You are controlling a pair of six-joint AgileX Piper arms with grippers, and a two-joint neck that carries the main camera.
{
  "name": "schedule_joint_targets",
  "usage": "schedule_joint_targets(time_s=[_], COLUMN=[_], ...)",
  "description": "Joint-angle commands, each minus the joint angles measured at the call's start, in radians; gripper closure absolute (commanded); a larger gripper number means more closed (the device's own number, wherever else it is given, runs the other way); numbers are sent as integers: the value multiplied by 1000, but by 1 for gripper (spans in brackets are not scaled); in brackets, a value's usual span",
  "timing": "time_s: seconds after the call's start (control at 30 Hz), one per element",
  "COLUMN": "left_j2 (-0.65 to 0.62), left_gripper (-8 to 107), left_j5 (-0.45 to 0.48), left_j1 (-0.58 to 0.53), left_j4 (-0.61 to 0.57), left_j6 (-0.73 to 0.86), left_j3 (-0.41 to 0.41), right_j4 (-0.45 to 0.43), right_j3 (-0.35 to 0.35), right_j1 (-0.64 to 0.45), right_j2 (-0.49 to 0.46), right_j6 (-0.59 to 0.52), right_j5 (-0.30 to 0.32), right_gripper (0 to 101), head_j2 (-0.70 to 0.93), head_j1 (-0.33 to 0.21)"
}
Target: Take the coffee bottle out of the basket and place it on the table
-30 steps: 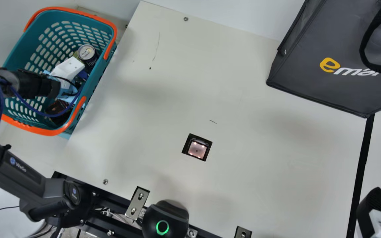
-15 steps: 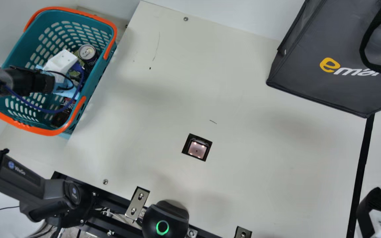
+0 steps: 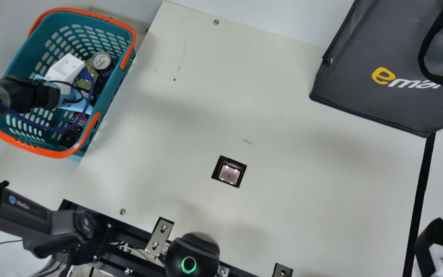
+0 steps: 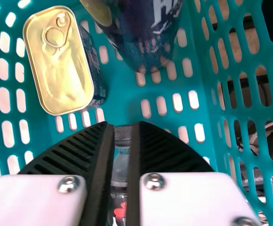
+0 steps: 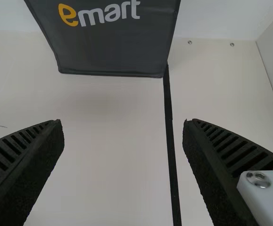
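Note:
In the main view the teal basket holds a dark brown coffee bottle at its near end. My left gripper is inside the basket beside the bottle, its fingertips hidden there. The left wrist view has the two fingers of my left gripper a narrow gap apart, with the capped bottle behind that gap and partly covered by them; nothing is gripped. At the main view's right edge is my right gripper. In the right wrist view my right gripper stands wide open, holding nothing.
A dark can and a gold-lidded tin share the basket. At the far right of the table stands a large grey bag. A scanner window is set into the tabletop.
My left arm has shifted left inside the basket, and more of the coffee bottle's label is uncovered. The right gripper has kept still.

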Motion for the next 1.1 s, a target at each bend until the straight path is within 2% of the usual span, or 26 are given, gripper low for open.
schedule_joint_targets(time_s=[0.0,0.43,1.07], left_j2=[-8,-47,-47], left_gripper=[51,9,9], left_j5=[-7,-31,-50], left_j1=[-3,-24,-34], left_j4=[12,129,298], left_j6=[-25,-203,-425], left_j3=[5,12,11], right_j4=[0,0,0], right_j3=[0,0,0], right_j1=[0,0,0], right_j2=[0,0,0], right_j6=[0,0,0], right_j5=[0,0,0], right_gripper=[11,11,11], head_j2=[2,2,2], head_j1=[-26,-26,-26])
